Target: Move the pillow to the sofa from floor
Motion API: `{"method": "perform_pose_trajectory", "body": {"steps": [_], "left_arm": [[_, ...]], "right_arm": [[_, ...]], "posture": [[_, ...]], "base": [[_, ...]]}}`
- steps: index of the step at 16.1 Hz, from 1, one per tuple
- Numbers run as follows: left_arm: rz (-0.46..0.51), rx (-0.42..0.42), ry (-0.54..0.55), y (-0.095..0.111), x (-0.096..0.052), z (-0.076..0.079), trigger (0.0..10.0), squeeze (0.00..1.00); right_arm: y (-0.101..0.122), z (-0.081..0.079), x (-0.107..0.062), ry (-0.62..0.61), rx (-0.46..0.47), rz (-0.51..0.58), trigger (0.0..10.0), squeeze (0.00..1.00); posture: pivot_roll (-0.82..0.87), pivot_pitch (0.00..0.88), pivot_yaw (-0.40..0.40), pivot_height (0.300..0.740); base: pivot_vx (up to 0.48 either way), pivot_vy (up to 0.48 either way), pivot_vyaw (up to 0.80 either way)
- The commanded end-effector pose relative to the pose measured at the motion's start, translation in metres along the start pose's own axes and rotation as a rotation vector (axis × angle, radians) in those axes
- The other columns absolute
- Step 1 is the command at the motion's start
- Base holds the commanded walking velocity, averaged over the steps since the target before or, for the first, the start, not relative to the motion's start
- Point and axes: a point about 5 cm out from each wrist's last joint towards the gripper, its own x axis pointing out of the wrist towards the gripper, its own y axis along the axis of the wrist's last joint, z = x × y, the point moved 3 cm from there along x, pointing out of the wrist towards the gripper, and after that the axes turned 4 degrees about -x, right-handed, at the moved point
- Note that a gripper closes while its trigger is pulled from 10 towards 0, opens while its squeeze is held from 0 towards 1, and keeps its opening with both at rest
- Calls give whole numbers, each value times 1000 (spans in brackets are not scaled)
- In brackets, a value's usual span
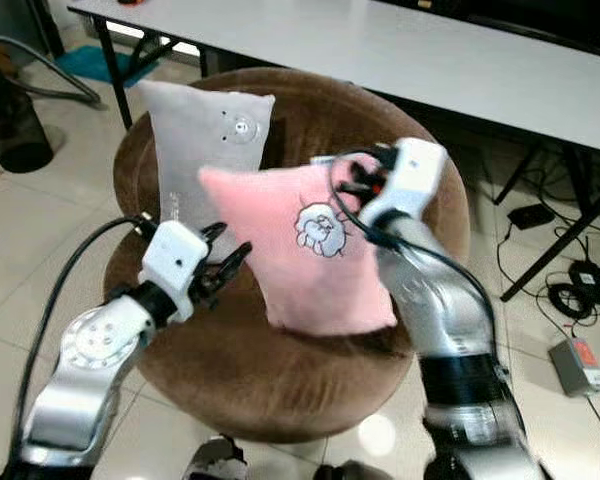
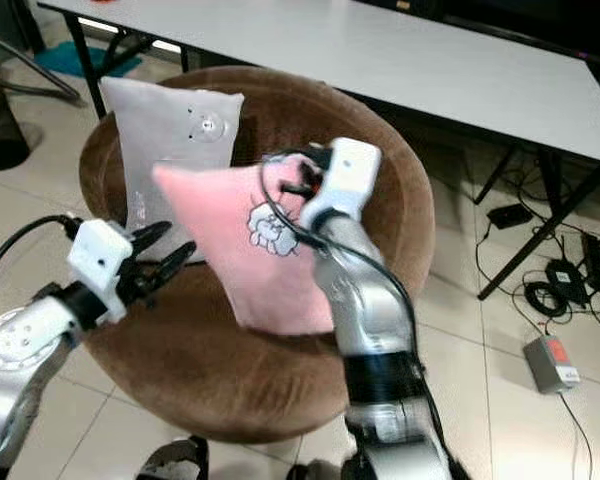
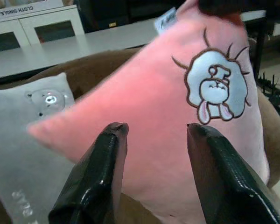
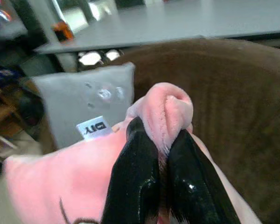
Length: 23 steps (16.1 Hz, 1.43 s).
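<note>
pink pillow [image 1: 300, 250]: held over the brown sofa [image 1: 280, 370] seat, hanging from its upper corner, just in front of the grey pillow [image 1: 205, 140]. right gripper [image 4: 161, 154]: jaws pinched on that corner. left gripper [image 3: 156, 135]: jaws wide, beside the pillow's lower edge, nearer the seat.

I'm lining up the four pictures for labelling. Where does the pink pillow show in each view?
Left eye view: pink pillow, centre, upright on the brown sofa.
Right eye view: left of centre.
Left wrist view: pillow beyond the open left gripper.
Right wrist view: its corner pinched in the right gripper.
Shared landmark: the grey pillow, behind it.
</note>
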Motion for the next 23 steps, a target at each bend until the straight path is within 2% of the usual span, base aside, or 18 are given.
{"method": "perform_pose_trajectory", "body": {"steps": [1,2,3,5,6,7,10,12,13,14,15,17,18,19,21,23], "left_arm": [[2,2,-14,3,-2,2,10000,0],[-3,3,-15,3,-4,2,10000,0],[-18,4,-24,2,-7,4,10000,0],[-31,7,-36,1,-9,5,10000,0],[-34,9,-37,1,-10,5,10000,0],[-37,11,-38,1,-11,5,10000,0],[-36,18,-30,3,-9,3,10000,0],[-27,19,-8,3,-6,0,10000,0],[-15,15,32,3,-4,-5,10000,0],[-9,15,69,1,0,-9,10000,0],[-2,-8,101,-1,4,-9,10000,0],[-2,-101,147,-8,16,-4,10000,0],[-46,-113,163,-18,28,4,10000,0],[-41,-121,165,-17,31,6,10000,0],[-19,-120,130,-13,38,18,10000,0],[-50,-108,123,-22,33,24,10000,0]], "right_arm": [[5,10,8,-84,16,23,10000,0],[3,13,13,-118,17,11,10000,0],[1,27,28,-249,0,-14,10000,0],[4,38,40,-326,19,-19,10000,0],[9,41,44,-341,26,-8,10000,490],[13,42,48,-342,73,-3,10000,1000],[38,49,56,-361,107,73,10000,1000],[44,54,57,-377,114,100,10000,1000],[50,60,57,-396,117,129,10000,0],[60,61,56,-368,55,187,10000,0],[66,57,54,-289,-42,259,10000,0],[62,50,44,-94,-32,335,10000,0],[38,61,34,-117,-154,239,10000,0],[26,67,25,-119,-175,207,10000,0],[-22,90,-22,-82,-208,87,10000,0],[-59,114,-70,-120,-194,-5,10000,0]], "posture": [[170,148,-133,740],[172,150,-133,740],[179,160,-130,740],[183,164,-127,740],[187,167,-125,740],[190,168,-123,740],[197,153,-122,740],[195,144,-120,740],[192,140,-119,740],[185,123,-123,740],[171,110,-129,740],[127,92,-130,740],[95,84,-129,740],[83,81,-128,740],[73,75,-123,740],[64,68,-107,740]], "base": [[0,0,0],[0,0,0],[0,0,0],[0,0,0],[0,0,0],[0,0,0],[0,0,0],[0,0,0],[0,0,0],[0,0,0],[0,0,0],[0,0,0],[0,0,0],[0,0,0],[0,0,-256],[0,0,-641]]}}
